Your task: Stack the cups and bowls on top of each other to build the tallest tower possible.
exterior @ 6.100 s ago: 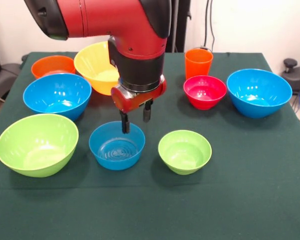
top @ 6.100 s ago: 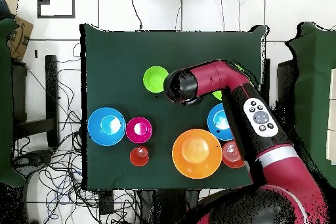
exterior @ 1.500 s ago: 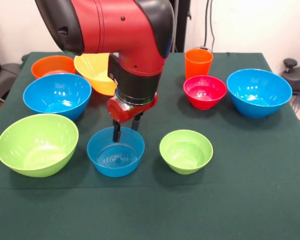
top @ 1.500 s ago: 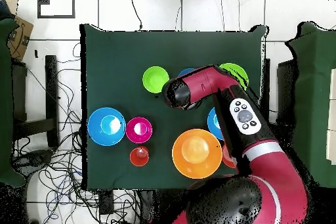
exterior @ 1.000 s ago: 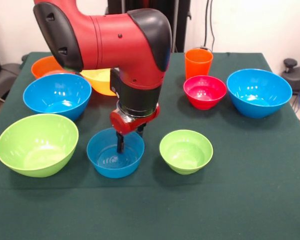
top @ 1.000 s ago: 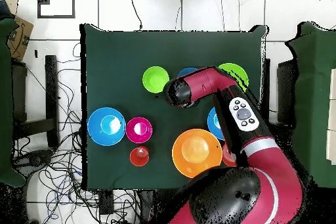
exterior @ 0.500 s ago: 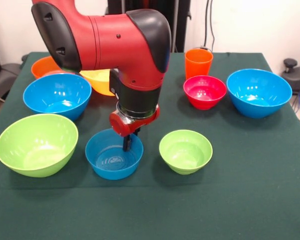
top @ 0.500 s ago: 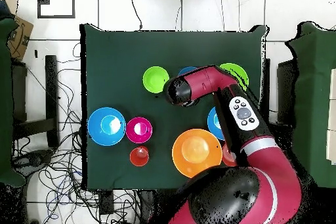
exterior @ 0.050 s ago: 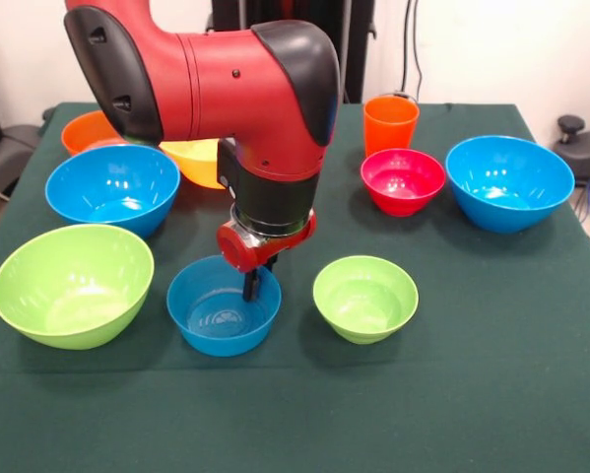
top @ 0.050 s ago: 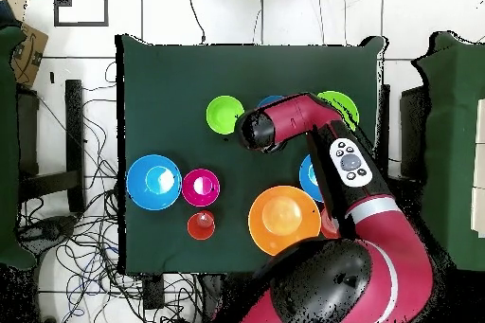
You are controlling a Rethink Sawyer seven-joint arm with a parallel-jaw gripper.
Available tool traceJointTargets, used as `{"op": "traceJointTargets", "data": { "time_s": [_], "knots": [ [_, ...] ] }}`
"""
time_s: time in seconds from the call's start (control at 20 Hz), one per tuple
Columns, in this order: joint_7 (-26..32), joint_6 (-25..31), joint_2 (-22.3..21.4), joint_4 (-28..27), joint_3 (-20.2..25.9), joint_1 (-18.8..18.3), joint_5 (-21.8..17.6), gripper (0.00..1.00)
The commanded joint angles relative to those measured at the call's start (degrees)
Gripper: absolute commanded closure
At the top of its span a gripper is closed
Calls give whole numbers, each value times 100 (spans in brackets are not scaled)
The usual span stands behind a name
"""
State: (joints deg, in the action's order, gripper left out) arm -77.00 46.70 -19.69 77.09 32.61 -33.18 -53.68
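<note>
Claw lowered into the small blue bowl, fingers nearly together at its far rim wall (a true grip cannot be told); small green bowl just beside the blue bowl; large lime bowl on its other side; behind it, a bigger blue bowl, yellow bowl, orange bowl; red-pink bowl, orange cup and another blue bowl well apart across the green surface.
</note>
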Motion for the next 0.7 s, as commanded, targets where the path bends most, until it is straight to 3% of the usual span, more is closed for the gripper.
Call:
{"op": "traceJointTargets", "data": {
  "time_s": [0.05, 0.35, 0.7],
  "knots": [
    [666, -491, 728, -224, -152, -3, -333, 100],
    [392, -539, 519, -129, -217, 94, -330, 100],
    [203, -671, -95, 407, -287, 45, -304, 100]
  ]
}}
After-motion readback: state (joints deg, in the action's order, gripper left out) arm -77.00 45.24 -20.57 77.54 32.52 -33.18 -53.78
